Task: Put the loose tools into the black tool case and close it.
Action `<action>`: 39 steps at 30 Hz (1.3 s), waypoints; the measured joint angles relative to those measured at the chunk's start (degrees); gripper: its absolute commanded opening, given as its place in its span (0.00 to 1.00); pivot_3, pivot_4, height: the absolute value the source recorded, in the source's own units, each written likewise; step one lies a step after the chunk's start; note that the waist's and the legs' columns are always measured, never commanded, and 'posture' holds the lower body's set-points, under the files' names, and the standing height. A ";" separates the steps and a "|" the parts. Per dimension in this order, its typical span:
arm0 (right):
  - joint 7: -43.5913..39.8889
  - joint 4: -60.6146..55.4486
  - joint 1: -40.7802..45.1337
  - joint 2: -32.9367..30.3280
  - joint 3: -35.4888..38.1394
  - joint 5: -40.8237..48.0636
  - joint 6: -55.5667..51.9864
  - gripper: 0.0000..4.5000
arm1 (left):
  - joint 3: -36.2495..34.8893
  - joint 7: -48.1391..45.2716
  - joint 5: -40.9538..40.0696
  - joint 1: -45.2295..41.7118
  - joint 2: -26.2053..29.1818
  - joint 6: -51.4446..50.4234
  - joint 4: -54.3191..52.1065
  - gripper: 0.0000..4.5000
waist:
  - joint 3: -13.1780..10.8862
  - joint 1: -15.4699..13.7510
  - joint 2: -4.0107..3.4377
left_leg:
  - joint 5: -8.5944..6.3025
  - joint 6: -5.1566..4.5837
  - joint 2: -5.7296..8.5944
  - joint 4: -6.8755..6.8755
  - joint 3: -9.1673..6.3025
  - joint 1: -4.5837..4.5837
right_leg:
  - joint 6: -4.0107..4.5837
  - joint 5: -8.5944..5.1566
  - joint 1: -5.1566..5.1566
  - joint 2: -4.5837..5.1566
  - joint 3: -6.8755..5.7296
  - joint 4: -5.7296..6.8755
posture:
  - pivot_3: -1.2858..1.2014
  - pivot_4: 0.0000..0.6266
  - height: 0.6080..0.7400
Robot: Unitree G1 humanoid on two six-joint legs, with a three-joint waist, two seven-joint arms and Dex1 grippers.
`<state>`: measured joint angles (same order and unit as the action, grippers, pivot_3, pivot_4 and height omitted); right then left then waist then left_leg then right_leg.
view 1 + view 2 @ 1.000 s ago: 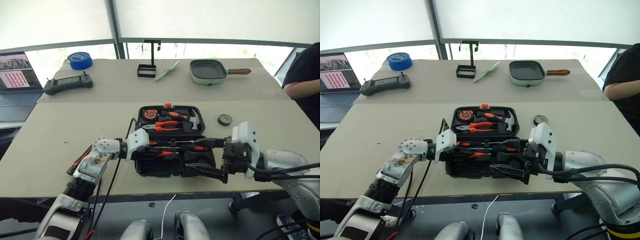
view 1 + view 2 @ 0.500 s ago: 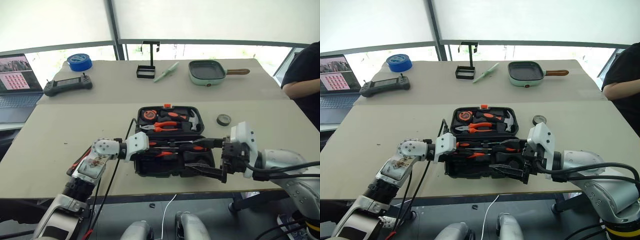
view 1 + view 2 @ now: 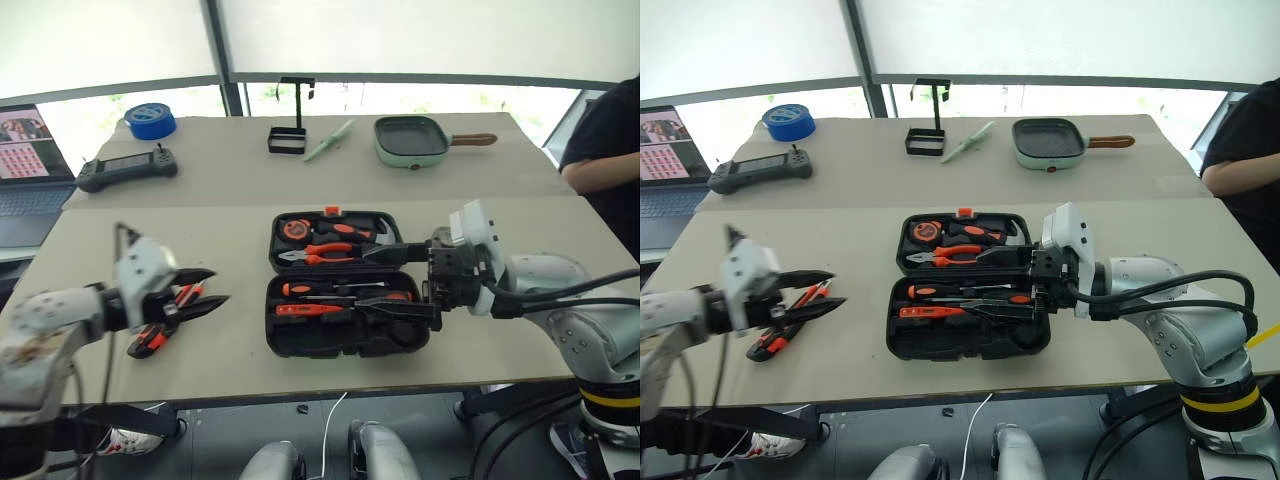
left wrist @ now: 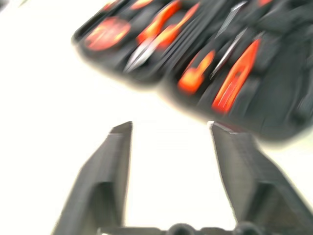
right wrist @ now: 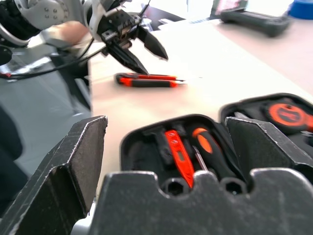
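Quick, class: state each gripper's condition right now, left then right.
Left gripper: open, holding nothing, above the table near the loose tools.
Right gripper: open, empty, over the black tool case.

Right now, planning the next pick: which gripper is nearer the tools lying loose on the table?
Left. The left gripper hangs open right beside the loose tools; the right gripper is open over the black tool case, farther away.
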<state>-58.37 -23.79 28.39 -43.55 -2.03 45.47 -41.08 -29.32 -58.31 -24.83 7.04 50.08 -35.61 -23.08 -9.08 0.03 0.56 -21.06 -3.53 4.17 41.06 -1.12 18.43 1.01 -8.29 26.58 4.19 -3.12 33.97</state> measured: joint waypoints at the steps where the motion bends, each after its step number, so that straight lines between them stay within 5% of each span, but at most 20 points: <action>1: -1.35 1.37 1.15 0.58 -1.23 -0.79 0.77 1.00 | -4.48 0.22 0.20 4.57 -0.34 -0.28 -0.46 1.00 | -0.02 0.06 0.05 | 0.00 0.02 0.00 -0.04 0.01 0.00 | 0.01 0.00 0.02 -0.03 -0.22 0.00 | 0.52 0.24 1.00; 6: -5.96 4.81 3.01 2.18 -4.43 -2.85 2.46 1.00 | -16.22 0.53 3.07 15.97 -0.75 0.63 2.56 1.00 | -0.06 -0.31 0.03 | 0.03 0.14 -0.01 -0.05 -0.04 -0.13 | 0.15 -0.11 -0.18 0.12 -0.57 -0.16 | 0.52 0.24 1.00; 12: -8.46 6.81 5.05 3.57 -5.86 -4.96 3.89 1.00 | -16.07 0.41 3.80 16.47 0.41 0.19 4.95 1.00 | -0.06 -0.95 0.12 | 0.05 0.24 -0.01 -0.01 -0.24 -0.23 | 0.18 -0.10 -0.34 0.23 -0.44 0.04 | 0.52 0.24 1.00; 19: -8.28 3.60 3.16 3.02 -5.23 -4.73 3.07 1.00 | 2.45 3.06 3.62 2.60 8.41 -8.16 6.71 1.00 | -0.07 -0.52 0.09 | 0.15 0.33 -0.01 -0.08 -0.31 -0.21 | 0.26 -0.10 -0.22 0.17 -0.47 0.07 | 0.52 0.24 1.00; 28: -3.57 -2.84 -0.92 2.31 -3.88 -3.73 1.57 1.00 | 20.28 6.20 10.23 -13.32 9.34 -8.39 19.78 1.00 | -0.05 -0.09 -0.14 | 0.17 0.40 0.05 -0.16 -0.24 -0.31 | 0.26 -0.10 -0.25 0.22 -0.59 0.06 | 0.52 0.24 1.00; 31: -2.36 -3.76 -1.92 2.23 -3.81 -3.74 1.57 1.00 | 20.79 6.18 10.23 -13.99 8.46 -7.87 20.95 0.82 | 0.03 -0.25 -0.28 | 0.17 0.42 0.00 -0.21 -0.24 -0.49 | 0.27 -0.10 -0.37 0.24 -0.34 0.11 | 0.52 0.24 1.00; 35: -1.10 -4.05 -2.72 1.88 -3.49 -3.76 1.58 1.00 | 20.36 5.53 8.77 -14.19 6.45 -6.27 21.74 0.46 | 0.09 -0.65 -0.37 | 0.22 0.47 -0.02 -0.22 -0.28 -0.51 | 0.28 -0.10 -0.34 0.22 -0.22 0.21 | 0.52 0.24 1.00; 39: -0.82 -4.26 -3.35 1.00 -2.57 -3.74 1.58 1.00 | 15.20 4.59 3.51 -16.64 -0.67 -0.71 22.77 0.38 | -0.01 -1.16 -0.16 | 0.23 0.47 -0.03 -0.01 -0.39 -0.12 | 0.36 -0.05 -0.17 0.24 -0.43 0.17 | 0.52 0.24 1.00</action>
<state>-59.19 -28.05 25.04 -42.55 -4.61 41.73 -39.51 -14.12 -53.73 -21.32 -9.60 49.42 -36.32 -0.31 -9.09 -1.13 0.40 -20.83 -3.06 4.14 41.05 -1.52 18.31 1.37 -8.33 26.41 4.44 -3.55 34.14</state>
